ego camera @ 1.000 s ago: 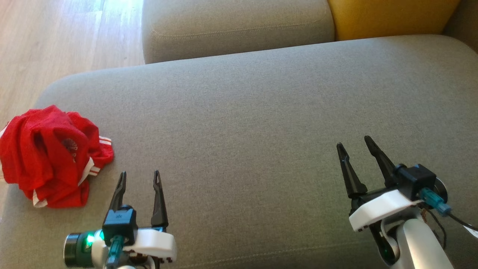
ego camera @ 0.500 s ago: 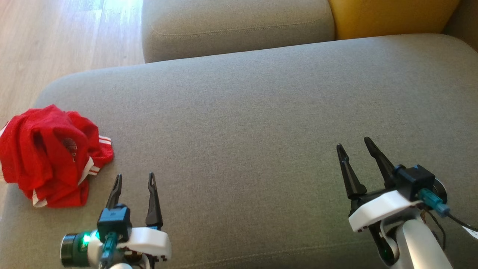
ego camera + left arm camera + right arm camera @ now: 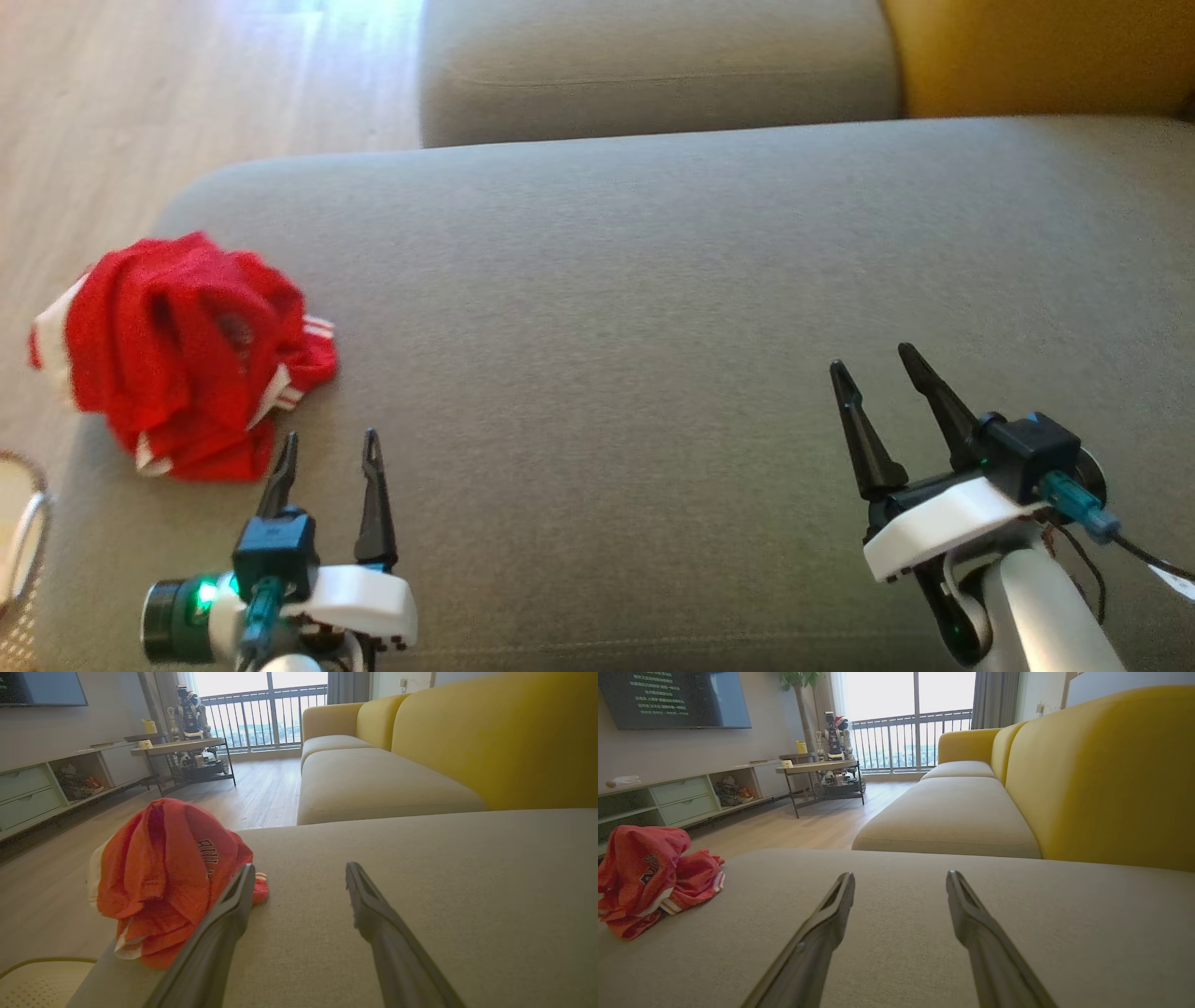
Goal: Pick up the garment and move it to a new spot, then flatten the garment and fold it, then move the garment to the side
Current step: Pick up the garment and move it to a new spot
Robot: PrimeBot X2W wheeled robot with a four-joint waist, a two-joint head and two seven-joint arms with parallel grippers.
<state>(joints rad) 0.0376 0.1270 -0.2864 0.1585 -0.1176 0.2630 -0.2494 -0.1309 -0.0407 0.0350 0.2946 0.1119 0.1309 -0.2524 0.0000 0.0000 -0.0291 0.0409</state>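
Note:
A crumpled red garment (image 3: 187, 350) with white trim lies bunched at the left end of the grey sofa cushion (image 3: 653, 280). It also appears in the left wrist view (image 3: 159, 877) and far left in the right wrist view (image 3: 649, 877). My left gripper (image 3: 329, 446) is open, just below and right of the garment, with its left finger close beside the cloth and nothing between the fingers. My right gripper (image 3: 870, 364) is open over bare cushion at the lower right, far from the garment.
A second grey seat cushion (image 3: 653, 75) lies beyond, with the yellow backrest (image 3: 1046, 56) at the upper right. Wood floor (image 3: 187, 93) runs along the left of the sofa. A pale woven basket (image 3: 19, 560) sits at the lower left edge.
The whole head view has shifted, so the camera moved. Relative to the garment, my left gripper has come closer to its lower right edge. The right gripper holds its pose.

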